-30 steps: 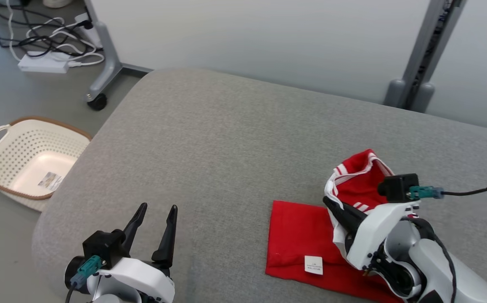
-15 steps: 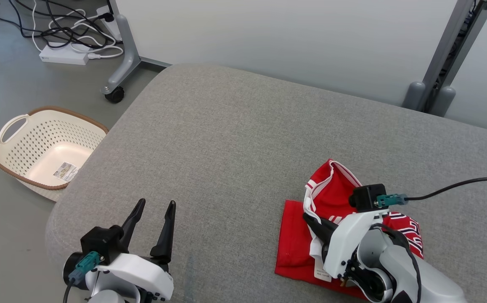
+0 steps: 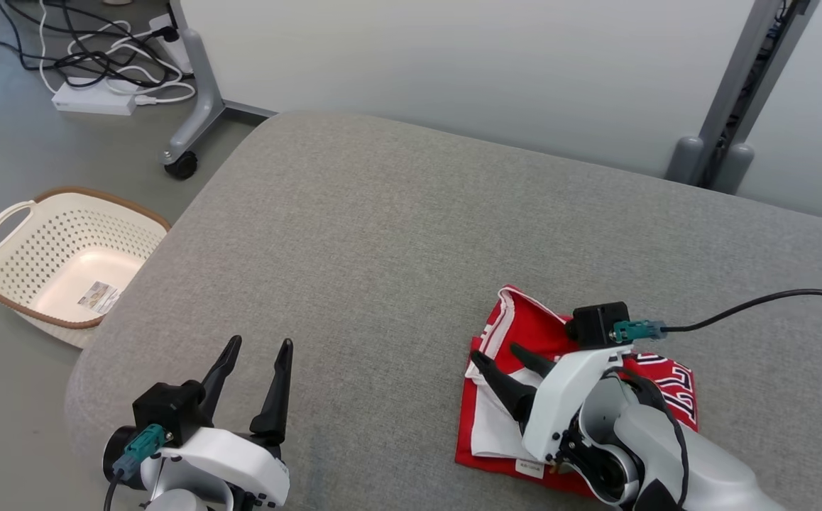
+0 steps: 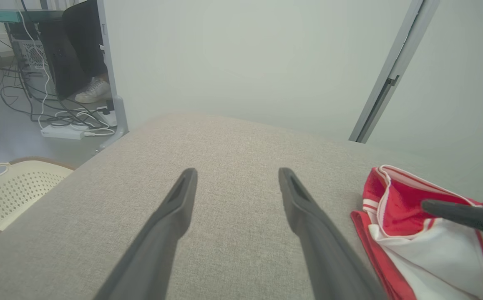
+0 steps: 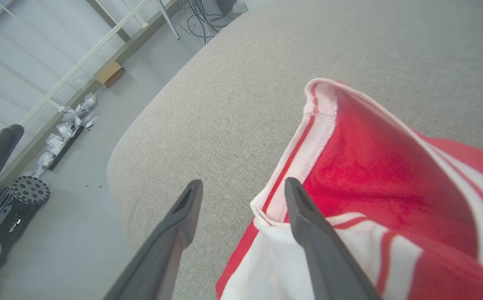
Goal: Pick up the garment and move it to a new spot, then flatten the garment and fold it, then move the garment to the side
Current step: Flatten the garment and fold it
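At the left edge of the head view a cream basket [image 3: 42, 241] sits on the floor, with a tangle of cables [image 3: 99, 57] in the upper left corner. At the lower left the left gripper [image 3: 260, 343] hovers over the grey padded table [image 3: 382, 234], fingers spread wide and empty. At the lower right the red and white garment [image 3: 524, 323] lies folded on the table. The right gripper [image 3: 497, 353] sits over its left edge, fingers wide apart, gripping nothing.
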Robot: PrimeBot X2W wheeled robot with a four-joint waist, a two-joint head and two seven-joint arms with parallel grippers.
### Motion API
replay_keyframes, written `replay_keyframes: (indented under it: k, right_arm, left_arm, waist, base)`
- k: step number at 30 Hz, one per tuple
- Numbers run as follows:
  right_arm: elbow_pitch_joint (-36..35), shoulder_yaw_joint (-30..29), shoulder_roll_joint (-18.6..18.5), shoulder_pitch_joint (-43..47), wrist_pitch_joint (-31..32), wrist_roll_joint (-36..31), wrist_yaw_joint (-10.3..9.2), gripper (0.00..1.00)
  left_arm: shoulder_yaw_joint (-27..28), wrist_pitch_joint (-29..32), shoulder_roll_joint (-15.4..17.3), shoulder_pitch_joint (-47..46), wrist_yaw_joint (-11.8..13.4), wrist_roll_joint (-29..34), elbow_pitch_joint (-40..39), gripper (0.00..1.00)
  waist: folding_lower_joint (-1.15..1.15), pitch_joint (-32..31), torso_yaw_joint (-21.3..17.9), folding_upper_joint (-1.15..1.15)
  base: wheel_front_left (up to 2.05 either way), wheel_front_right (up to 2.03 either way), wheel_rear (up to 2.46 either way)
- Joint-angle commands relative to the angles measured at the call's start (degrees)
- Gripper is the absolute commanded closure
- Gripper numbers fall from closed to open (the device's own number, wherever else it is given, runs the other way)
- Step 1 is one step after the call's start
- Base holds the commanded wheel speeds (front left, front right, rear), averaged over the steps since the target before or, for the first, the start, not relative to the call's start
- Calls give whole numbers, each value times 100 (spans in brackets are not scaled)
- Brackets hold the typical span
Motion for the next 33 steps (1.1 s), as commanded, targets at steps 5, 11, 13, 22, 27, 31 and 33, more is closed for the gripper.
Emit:
replay_keyframes:
  k: [5, 11, 13, 22, 27, 31, 33]
  right_arm:
    - [-391, 117, -193, -250, -437, 182, 1, 0]
    - [-911, 9, -649, -332, -819, 302, 1, 0]
    - [-974, -68, -855, -292, -910, 271, 1, 0]
    - [-1124, -662, -1543, 334, -1165, 323, 1, 0]
    - [-1192, -863, -1642, 734, -1163, 381, 1, 0]
    - [-1217, -998, -1617, 1029, -1176, 339, 1, 0]
    - [-1315, -1055, -1555, 1113, -1242, 270, 1, 0]
  left_arm:
    - [45, -24, 58, 33, 52, 26, -39, 0]
    - [67, -24, 99, 117, 74, 6, -73, 0]
    - [69, -24, 105, 110, 79, 3, -95, 0]
    - [24, -25, 108, 209, 96, 11, -174, 0]
    - [-9, -25, 103, 215, 79, 11, -186, 0]
    - [-27, -19, 119, 193, 85, -6, -185, 0]
    - [-27, -17, 133, 187, 90, -14, -190, 0]
  waist:
    - [0, -73, -228, 0]
    - [0, -139, -529, 0]
    - [0, -155, -625, 0]
    - [0, -206, -951, 0]
    - [0, -214, -1050, 0]
    - [0, -214, -1124, 0]
    - [0, -217, -1155, 0]
  base:
    - [0, 0, 0]
    - [0, 0, 0]
    - [0, 0, 0]
    - [0, 0, 0]
    - [0, 0, 0]
    - [0, 0, 0]
    - [0, 0, 0]
